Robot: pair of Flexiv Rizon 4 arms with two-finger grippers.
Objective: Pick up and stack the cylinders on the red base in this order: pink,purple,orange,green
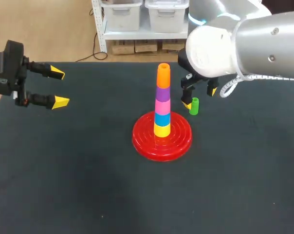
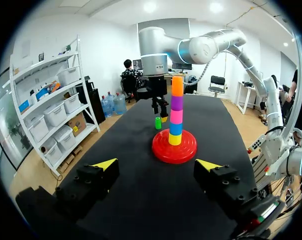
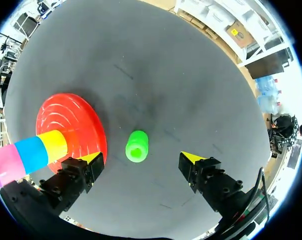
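With pink (image 1: 162, 106), purple (image 1: 162, 92) and orange (image 1: 163, 75) seated in order on the tower, above a blue (image 1: 161, 119) and a yellow ring (image 1: 161, 130) at its foot, we judge the task to be at its last step, the pick-up of the green cylinder (image 1: 194, 106). It stands upright on the dark desk (image 1: 88, 170) just beside the red base (image 1: 176, 141), on the side facing the desk's right edge, apart from the rim and not yet gripped. Our right gripper (image 3: 141, 159) hangs directly above it with its yellow tips spread wide. In the right wrist view the cylinder sits between the two fingers and touches neither. Our left gripper (image 1: 59, 87) hangs near the desk's left edge, towards the far left corner and well apart from the tower, its fingers also parted and holding nothing. By our reading, the next move calls for the right arm to descend until the tips flank the cylinder, close on its sides without knocking it over, and lift it clear of the orange top. It must then be centred over the tower and lowered squarely. The tower is tall and close by, so a careless sideways pass could knock it.
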